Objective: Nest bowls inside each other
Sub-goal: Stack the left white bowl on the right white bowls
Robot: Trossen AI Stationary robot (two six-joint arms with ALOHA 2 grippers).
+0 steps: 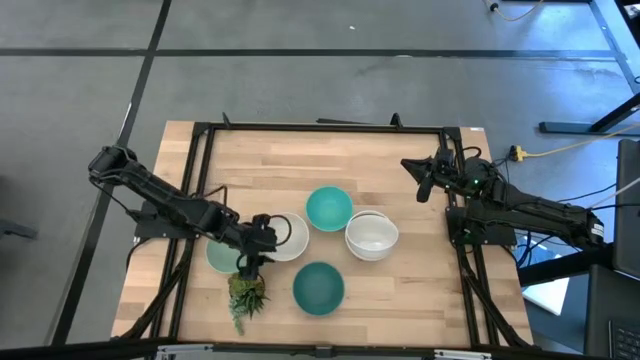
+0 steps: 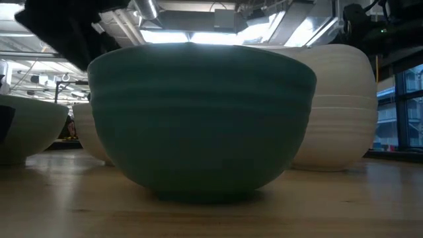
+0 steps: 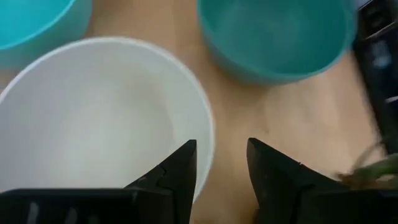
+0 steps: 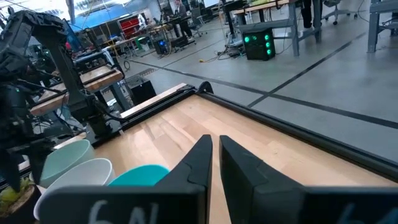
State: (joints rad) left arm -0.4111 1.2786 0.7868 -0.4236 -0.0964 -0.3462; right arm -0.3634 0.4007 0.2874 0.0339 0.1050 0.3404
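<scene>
while a white stack [image 1: 372,236] at 3 o'clock looks nested, most bowls sit apart on the surface [image 1: 400,160]: light teal bowl [image 1: 328,208] at 12, dark teal bowl [image 1: 319,287] at 6. left hand [image 1: 252,248] hovers released at the white bowl [image 1: 290,236] rim, mint bowl [image 1: 220,256] beside. right hand [image 1: 422,180] parked at 2, nearly clenched.

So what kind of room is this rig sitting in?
Likely an open workshop or robotics lab, not a home. The right wrist view shows workbenches, a cabinet with green lights and floor cables; the high view shows a bare grey floor around the wooden table.
</scene>
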